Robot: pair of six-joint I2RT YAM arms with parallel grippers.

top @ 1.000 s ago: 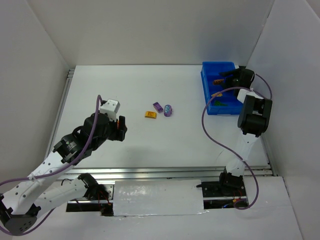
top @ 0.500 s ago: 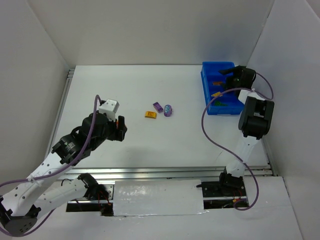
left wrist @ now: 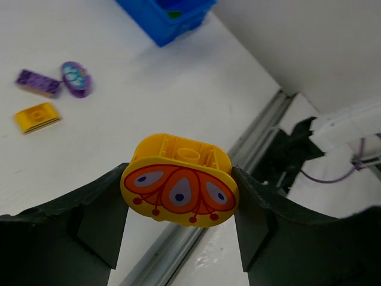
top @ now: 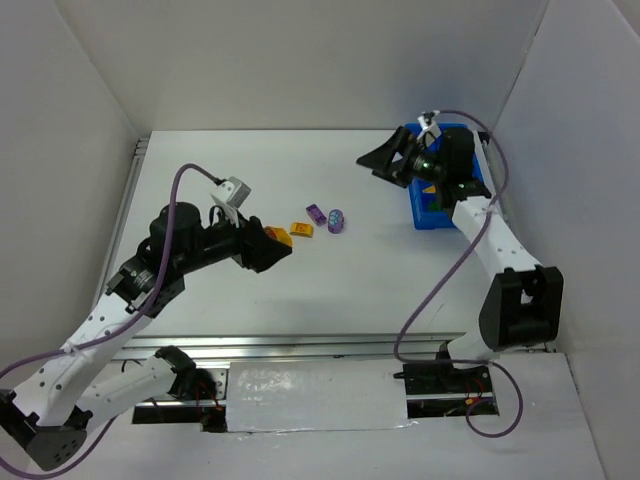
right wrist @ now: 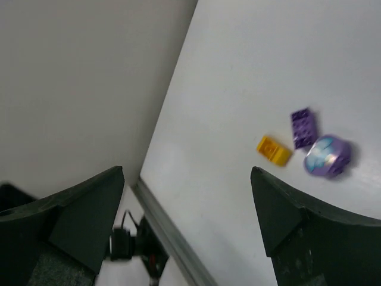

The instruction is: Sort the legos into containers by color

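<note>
My left gripper [top: 278,243] is shut on a yellow oval brick [left wrist: 178,187] with an orange pattern, holding it above the table just left of the loose bricks. On the table lie a small yellow brick [top: 301,230], a purple brick [top: 316,213] and a rounded purple brick [top: 336,220]. All three also show in the right wrist view: the yellow brick [right wrist: 274,150], the purple brick [right wrist: 304,127] and the rounded purple brick [right wrist: 327,156]. My right gripper [top: 380,162] is open and empty, pointing left beside the blue tray [top: 436,219]. The right arm hides most of the tray.
White walls close in the table at the back and on both sides. A metal rail [top: 330,342] runs along the near edge. In the left wrist view the tray's corner [left wrist: 156,24] shows with a green bit inside.
The left gripper has swung right toward the loose bricks and now shows the yellow oval brick in it. The right gripper has moved from over the tray out to its left.
</note>
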